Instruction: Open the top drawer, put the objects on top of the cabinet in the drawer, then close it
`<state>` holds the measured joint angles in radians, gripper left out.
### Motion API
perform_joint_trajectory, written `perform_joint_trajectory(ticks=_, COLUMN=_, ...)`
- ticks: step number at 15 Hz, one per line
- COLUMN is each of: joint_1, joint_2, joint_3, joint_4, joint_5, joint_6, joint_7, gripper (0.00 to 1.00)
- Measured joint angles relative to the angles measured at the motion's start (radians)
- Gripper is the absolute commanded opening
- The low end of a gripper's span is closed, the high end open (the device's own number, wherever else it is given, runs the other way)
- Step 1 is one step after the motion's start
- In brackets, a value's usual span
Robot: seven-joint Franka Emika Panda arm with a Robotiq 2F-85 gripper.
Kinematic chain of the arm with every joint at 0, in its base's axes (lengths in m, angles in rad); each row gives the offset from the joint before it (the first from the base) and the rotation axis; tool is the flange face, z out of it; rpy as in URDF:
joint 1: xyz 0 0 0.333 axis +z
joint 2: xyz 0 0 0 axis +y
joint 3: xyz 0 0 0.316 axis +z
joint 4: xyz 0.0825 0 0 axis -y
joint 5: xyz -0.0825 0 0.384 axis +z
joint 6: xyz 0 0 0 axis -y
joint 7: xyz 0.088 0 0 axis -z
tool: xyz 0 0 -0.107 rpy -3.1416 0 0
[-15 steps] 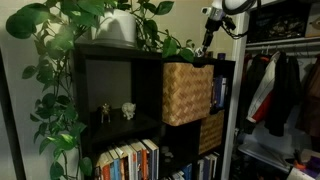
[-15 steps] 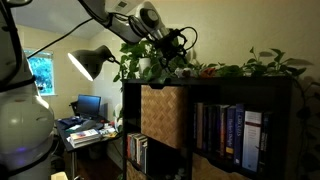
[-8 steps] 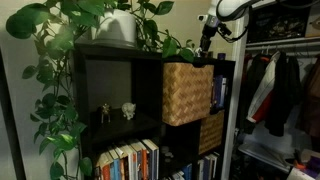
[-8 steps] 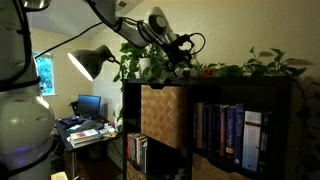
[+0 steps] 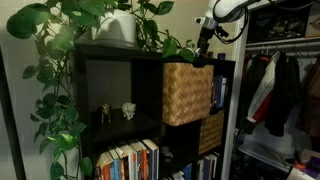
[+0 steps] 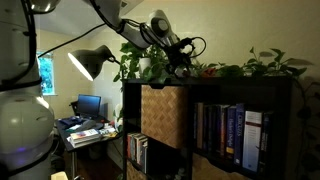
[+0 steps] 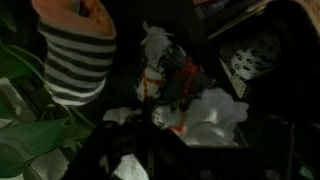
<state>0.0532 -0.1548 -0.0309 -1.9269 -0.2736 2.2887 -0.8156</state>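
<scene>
A dim room holds a lit lamp (image 6: 90, 62) and a desk (image 6: 85, 128) with a monitor (image 6: 90, 104) in an exterior view, and hanging clothes (image 5: 275, 90) beside the shelving in an exterior view. The tall black cabinet (image 5: 118, 52) fills the middle of both exterior views. A trailing plant (image 5: 50, 90) spreads along its top and down one side. The arm (image 6: 120, 25) reaches in from above, over the cabinet's top board.

The top drawer (image 5: 187, 93), a tan wicker bin, sits in an upper cube; in both exterior views its woven front juts out past the cabinet's front, so it is drawn out. Rows of books (image 6: 225, 130) stand in the cube beside it and more in the cube below. A smaller bin (image 5: 210, 131), darker in weave, sits below the drawer. A white pot (image 5: 118, 27) stands on the cabinet top among the leaves, well apart from the arm's end.

The gripper (image 5: 204, 48) hangs just above the cabinet top, over the drawer's cube. How wide its jaws stand cannot be told: it is tiny in the exterior views, and the wrist view is dark and blurred.

The objects (image 7: 180, 88) lie on the cabinet top below the gripper, a small heap of whitish, dark and orange bits in the wrist view, details unclear. A striped thing (image 7: 78, 60) lies just beside the heap, and a leaf (image 7: 30, 140) crosses the corner. Two small figurines (image 5: 116, 111) stand in the open cube next to the drawer.
</scene>
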Motion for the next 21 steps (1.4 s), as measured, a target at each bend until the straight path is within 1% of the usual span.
perform_joint_trajectory(ticks=6, joint_1=0.004, joint_2=-0.008, joint_3=0.021, joint_4=0.000, joint_5=-0.001, joint_6=-0.066, joint_7=-0.006, gripper=0.12)
perform_joint_trajectory(ticks=7, joint_1=0.004, joint_2=-0.010, joint_3=0.025, joint_4=0.000, joint_5=-0.004, joint_6=-0.076, joint_7=-0.006, gripper=0.10)
perform_joint_trajectory(ticks=8, joint_1=0.004, joint_2=-0.015, joint_3=0.029, joint_4=0.000, joint_5=-0.009, joint_6=-0.082, joint_7=-0.006, gripper=0.05)
perform_joint_trajectory(ticks=10, joint_1=0.004, joint_2=-0.017, joint_3=0.035, joint_4=0.006, joint_5=-0.023, joint_6=-0.074, joint_7=-0.006, gripper=0.03)
perform_joint_trajectory(ticks=11, joint_1=0.004, joint_2=-0.017, joint_3=0.038, joint_4=0.009, joint_5=-0.032, joint_6=-0.072, joint_7=-0.006, gripper=0.07)
perform_joint_trajectory(ticks=17, joint_1=0.013, joint_2=-0.024, joint_3=0.083, joint_4=0.032, joint_5=-0.058, joint_6=-0.086, joint_7=0.037, gripper=0.08)
perform_joint_trajectory(ticks=21, joint_1=0.027, joint_2=-0.039, joint_3=0.123, joint_4=0.044, joint_5=-0.056, joint_6=-0.191, joint_7=0.132, gripper=0.08)
